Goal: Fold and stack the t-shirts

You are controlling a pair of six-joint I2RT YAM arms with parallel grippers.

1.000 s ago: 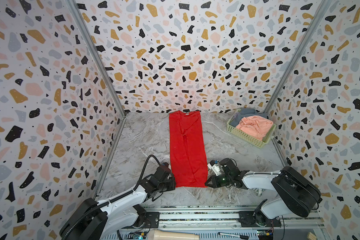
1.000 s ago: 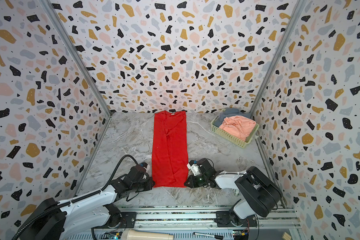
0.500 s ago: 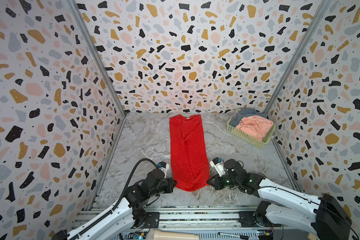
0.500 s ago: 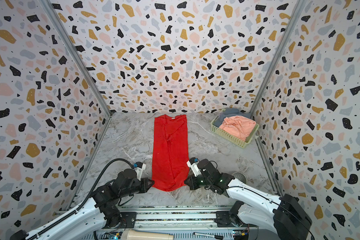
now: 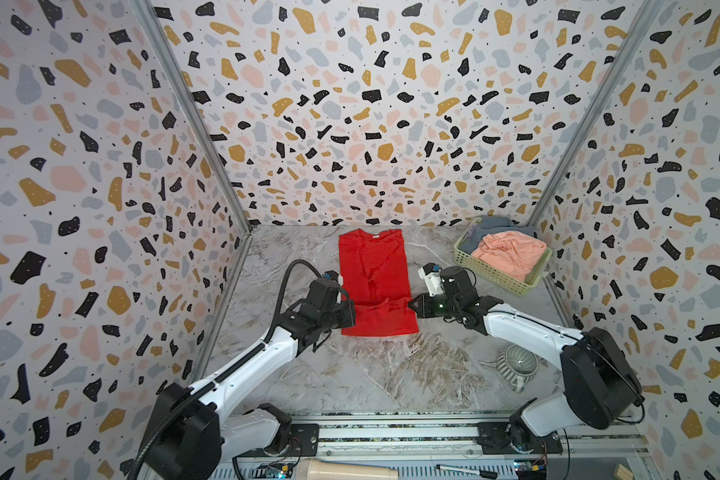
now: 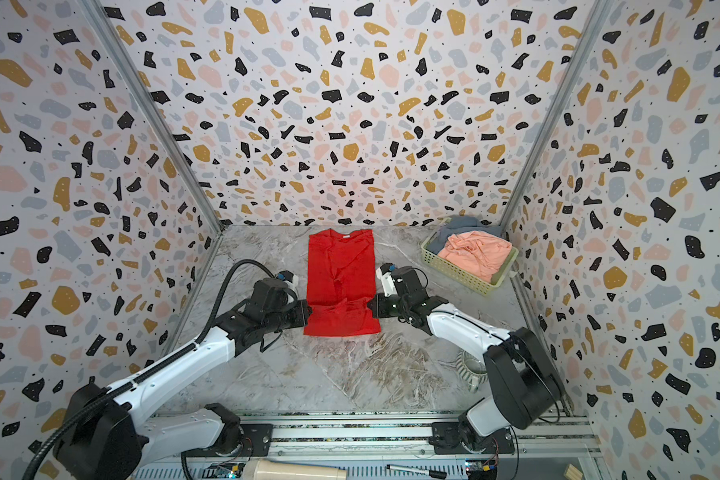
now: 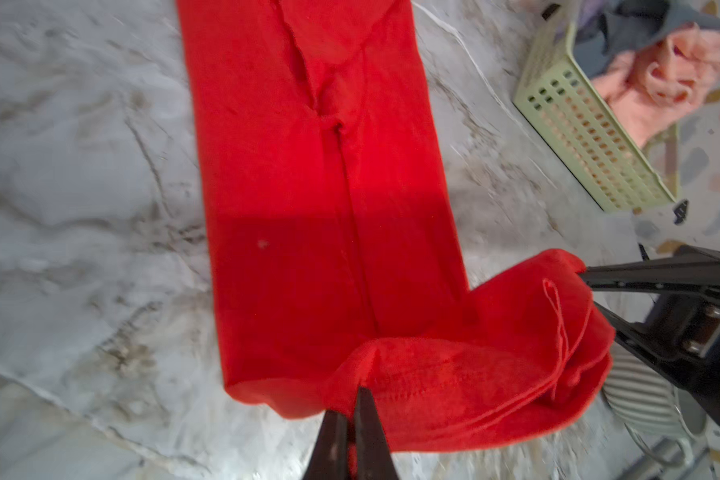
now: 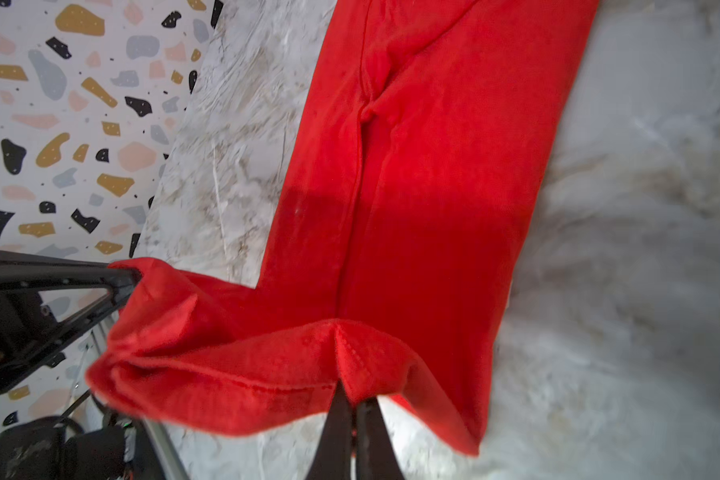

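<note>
While both arms reach across the table from the near edge, the left arm point(image 5: 262, 357) and the right arm point(image 5: 524, 328) angle inward and meet the red t-shirt point(image 5: 371, 270) from opposite sides, wrists level and raised well above the surface. The left jaws are pinched tight on one hem corner and the right jaws on the other. Each wrist view shows the black fingers point(image 7: 333, 440) closed with red cloth between them. The hem hangs raised between the two grips and doubles back over the shirt's body, which lies flat in a long narrow strip down the middle of the table, collar at the far edge.

In both top views the pinch points are hard to see, since the dark wrist blocks sit against the cloth edges. Both wrist views are smeared toward their borders.

A pale green basket point(image 5: 495, 274) stands in the far right corner of the table, holding a crumpled salmon-pink shirt point(image 5: 508, 251) that covers most of a grey-blue shirt point(image 5: 491, 224). A striped mug point(image 5: 518, 365) sits near the right edge, just beside the right arm; in a top view that arm's elbow hides much of the mug point(image 6: 470, 370). Nothing lies between the jaws and the folded end.
</note>
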